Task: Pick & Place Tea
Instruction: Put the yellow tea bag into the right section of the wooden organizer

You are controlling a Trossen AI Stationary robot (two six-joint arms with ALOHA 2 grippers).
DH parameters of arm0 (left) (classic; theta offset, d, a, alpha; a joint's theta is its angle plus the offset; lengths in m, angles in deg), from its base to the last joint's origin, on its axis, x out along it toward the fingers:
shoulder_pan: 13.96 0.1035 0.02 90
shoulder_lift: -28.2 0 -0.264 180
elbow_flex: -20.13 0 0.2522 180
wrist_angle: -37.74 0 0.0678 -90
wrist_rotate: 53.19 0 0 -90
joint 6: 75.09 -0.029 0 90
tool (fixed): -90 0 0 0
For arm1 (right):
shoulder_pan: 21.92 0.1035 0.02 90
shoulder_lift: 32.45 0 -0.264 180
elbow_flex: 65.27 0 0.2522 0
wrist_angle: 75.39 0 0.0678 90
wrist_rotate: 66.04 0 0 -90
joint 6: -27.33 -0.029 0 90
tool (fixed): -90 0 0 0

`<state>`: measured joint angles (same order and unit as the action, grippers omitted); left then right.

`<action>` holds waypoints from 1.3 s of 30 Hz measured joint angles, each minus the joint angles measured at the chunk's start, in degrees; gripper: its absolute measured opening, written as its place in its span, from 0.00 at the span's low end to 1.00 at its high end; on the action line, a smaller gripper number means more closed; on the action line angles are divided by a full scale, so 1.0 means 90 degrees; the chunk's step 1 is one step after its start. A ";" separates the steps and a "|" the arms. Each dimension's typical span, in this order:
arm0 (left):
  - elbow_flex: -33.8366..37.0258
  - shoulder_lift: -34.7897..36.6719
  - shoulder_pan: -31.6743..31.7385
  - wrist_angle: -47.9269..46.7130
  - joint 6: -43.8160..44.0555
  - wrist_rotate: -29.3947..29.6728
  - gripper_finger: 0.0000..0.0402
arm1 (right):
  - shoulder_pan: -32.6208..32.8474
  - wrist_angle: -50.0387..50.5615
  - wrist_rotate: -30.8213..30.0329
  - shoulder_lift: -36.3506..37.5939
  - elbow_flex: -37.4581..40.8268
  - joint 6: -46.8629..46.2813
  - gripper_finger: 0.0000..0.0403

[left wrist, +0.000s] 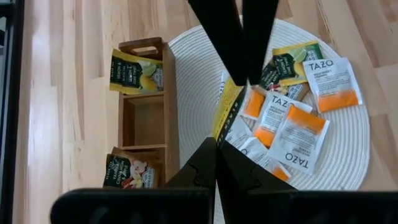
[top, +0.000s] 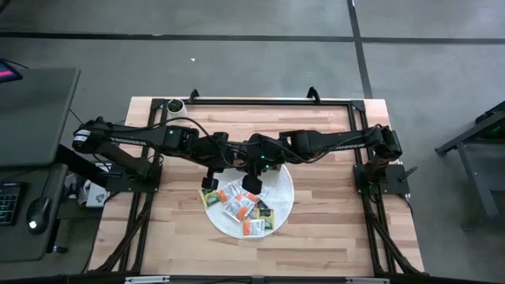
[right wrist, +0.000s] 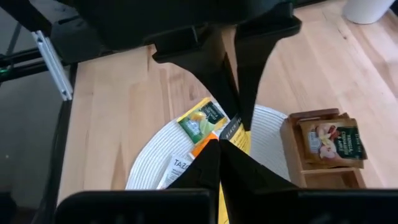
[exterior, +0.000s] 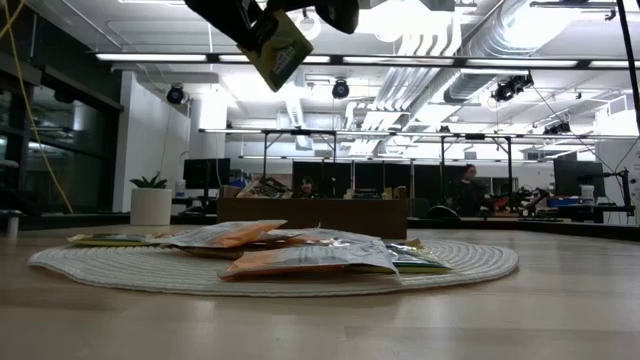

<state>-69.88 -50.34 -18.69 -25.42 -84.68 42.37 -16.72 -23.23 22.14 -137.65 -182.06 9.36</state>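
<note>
Tea packet [left wrist: 227, 111], yellow-green, pinched edge-on by both grippers above mat [top: 282, 197], left gripper [left wrist: 217, 144] and right gripper [right wrist: 219, 140] closed on opposite ends. Probably a handover. Tray [left wrist: 144, 112] at mat's 12 o'clock, partly filled.

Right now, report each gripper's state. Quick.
Left gripper: closed on a yellow-green tea packet, held above the white mat.
Right gripper: closed on the same packet.
</note>
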 joint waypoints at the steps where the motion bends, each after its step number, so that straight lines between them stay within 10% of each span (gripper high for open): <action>1: 0.0000 0.0000 0.0000 -0.0008 0.0000 0.0015 0.00 | 0.0000 0.0007 -0.0067 0.0000 0.0000 0.0000 0.00; 12: 0.0002 0.0000 -0.0017 0.0000 -0.0187 0.0137 0.03 | 0.0000 0.0048 -0.0419 0.0002 0.0000 -0.0007 0.00; 26: 0.0002 0.0030 -0.0017 -0.0057 -0.0220 0.0508 0.48 | 0.0000 0.0939 -0.0941 0.0002 0.0000 -0.0163 0.00; 39: -0.0011 0.0885 -0.0017 -0.1123 0.0199 0.1591 0.51 | -0.0065 0.1835 -0.1840 0.0100 0.0238 -0.0603 0.00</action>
<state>-69.98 -42.38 -18.84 -35.52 -82.89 56.69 -17.31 -6.71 5.58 -136.76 -179.92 3.93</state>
